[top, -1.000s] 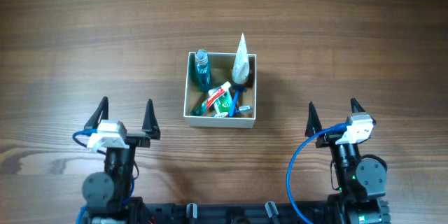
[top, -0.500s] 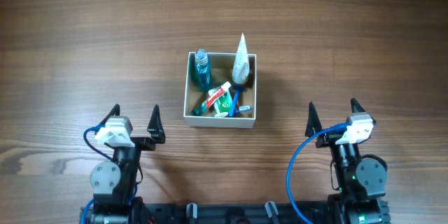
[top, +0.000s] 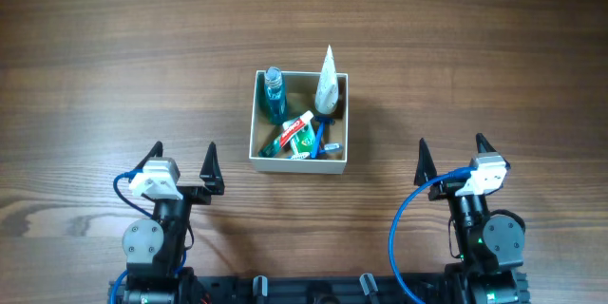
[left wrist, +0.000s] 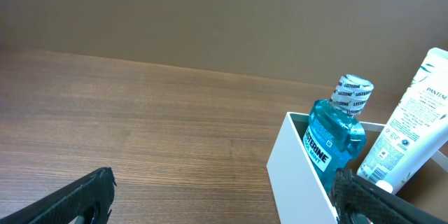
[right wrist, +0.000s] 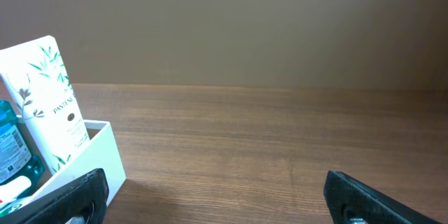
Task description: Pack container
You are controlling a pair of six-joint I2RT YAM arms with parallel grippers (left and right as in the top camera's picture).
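The container [top: 255,123], a square shallow box with white walls and tan inside, stands at the table's middle. It holds a blue mouthwash bottle [top: 275,93], a white shampoo tube [top: 328,81], a red-green toothpaste tube [top: 297,134] and a blue toothbrush [top: 323,142]. My left gripper [top: 183,164] is open and empty at the front left, apart from the box. My right gripper [top: 450,157] is open and empty at the front right. The left wrist view shows the box wall [left wrist: 297,175], the bottle [left wrist: 336,136] and the tube [left wrist: 413,119]. The right wrist view shows the tube [right wrist: 49,101].
The wooden table [top: 475,57] surrounds the box on all sides. A brown wall [right wrist: 245,21] stands behind the table in the wrist views. Both arm bases sit at the front edge.
My left gripper drew back toward the front edge and a little to the right during the first half second. It has held still since. The right arm and the box have not moved.
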